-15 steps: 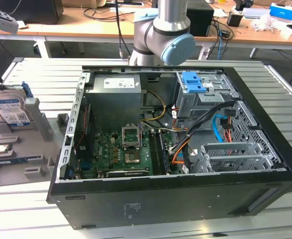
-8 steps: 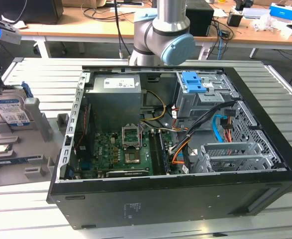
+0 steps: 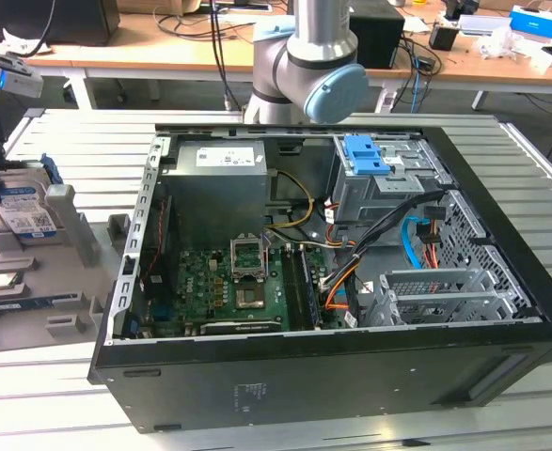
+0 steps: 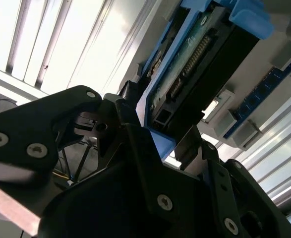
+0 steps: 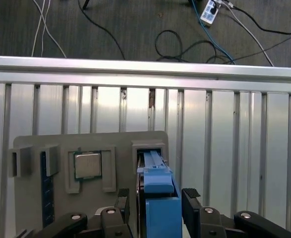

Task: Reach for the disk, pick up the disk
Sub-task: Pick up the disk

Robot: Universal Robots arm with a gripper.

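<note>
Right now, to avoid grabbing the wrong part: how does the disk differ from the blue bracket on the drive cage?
The disk stands on edge in the gray holder, outside the case; the blue bracket lies flat atop the drive cage inside it. The disk is silver metal with a white-and-blue label; the bracket is all blue plastic. The gripper is at the disk, not the bracket. Both carry blue plastic.

Arm (image 3: 299, 42) is the usual silver-grey tube with fat rounded joints, one wearing a pale blue cap (image 3: 337, 92). In the second wrist view the claw (image 4: 155, 124) is chunky matte black plates dotted with shiny screw heads (image 4: 165, 201).
</note>
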